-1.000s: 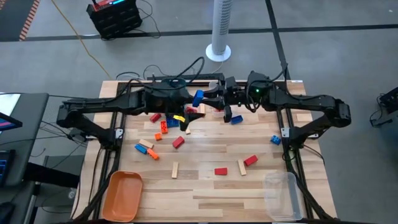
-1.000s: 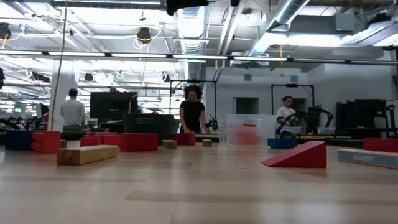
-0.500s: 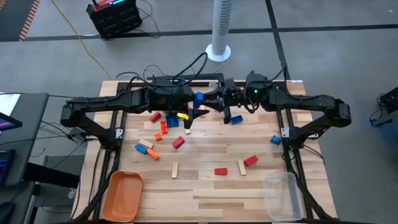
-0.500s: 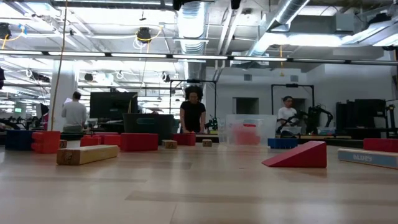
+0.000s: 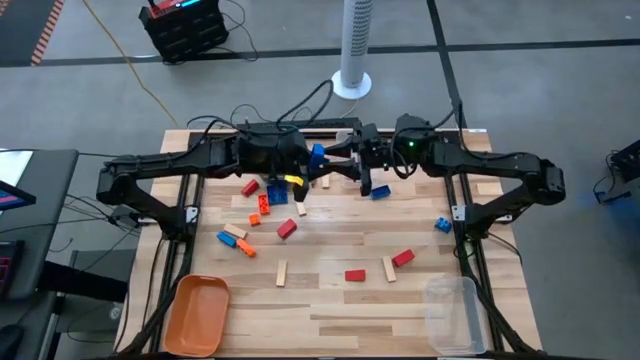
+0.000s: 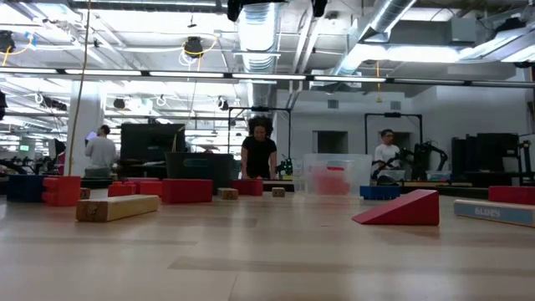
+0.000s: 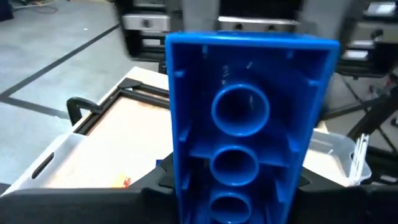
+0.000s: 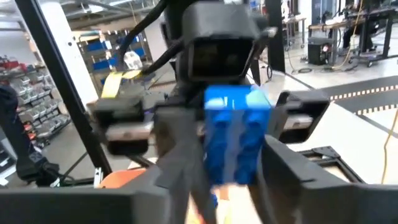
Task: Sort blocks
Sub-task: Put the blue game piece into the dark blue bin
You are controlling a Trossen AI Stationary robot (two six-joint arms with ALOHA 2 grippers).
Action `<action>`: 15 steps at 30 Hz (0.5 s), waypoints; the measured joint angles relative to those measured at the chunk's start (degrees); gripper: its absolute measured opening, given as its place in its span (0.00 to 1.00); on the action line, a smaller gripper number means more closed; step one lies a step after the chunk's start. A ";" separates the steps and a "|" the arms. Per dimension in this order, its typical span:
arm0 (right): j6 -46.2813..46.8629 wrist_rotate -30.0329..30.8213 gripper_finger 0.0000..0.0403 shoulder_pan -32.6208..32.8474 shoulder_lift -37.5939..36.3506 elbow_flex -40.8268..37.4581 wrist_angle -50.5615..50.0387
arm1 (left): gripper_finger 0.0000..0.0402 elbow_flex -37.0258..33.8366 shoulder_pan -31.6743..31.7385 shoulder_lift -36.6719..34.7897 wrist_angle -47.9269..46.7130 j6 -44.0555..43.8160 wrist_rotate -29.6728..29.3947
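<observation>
A blue brick point(image 5: 318, 154) hangs in the air over the far middle of the table, between my two arms. My left gripper point(image 5: 309, 166) reaches it from the left and is shut on it. In the left wrist view the brick's hollow underside point(image 7: 242, 112) faces the camera. My right gripper point(image 5: 342, 165) comes from the right. Its fingers point(image 8: 283, 168) stand open on either side of the brick's studded face point(image 8: 236, 124). Other blocks, red point(image 5: 286, 228), blue point(image 5: 443, 225), orange point(image 5: 255, 218) and plain wood point(image 5: 282, 273), lie flat on the table. My left gripper pinches the blue brick by its two long sides, near one end point(image 7: 181, 186), between its two fingers. The fingers come about level from the table's left. The brick is lifted clear of the table, and most of its length sticks out past the fingers.
An orange bin point(image 5: 197, 313) stands at the near left corner and a clear bin point(image 5: 452, 312) at the near right. In the low view a red wedge point(image 6: 401, 209) and a wooden block point(image 6: 117, 206) lie close by. People stand in the room beyond the table.
My left gripper has drawn in a little toward the far edge and the blue brick, and the brick now sits between its fingers. The brick has stayed where it was, in the air between the arms.
</observation>
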 joint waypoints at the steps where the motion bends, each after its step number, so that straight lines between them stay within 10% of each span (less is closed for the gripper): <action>1: -0.63 -0.03 0.52 -0.44 -0.38 0.66 -1.42 | 0.30 0.00 0.50 -0.31 -0.32 -0.48 0.32; 15: -2.32 4.62 0.67 -6.34 -9.15 5.52 -29.80 | 0.32 -4.34 17.82 2.31 -19.88 -8.21 -2.66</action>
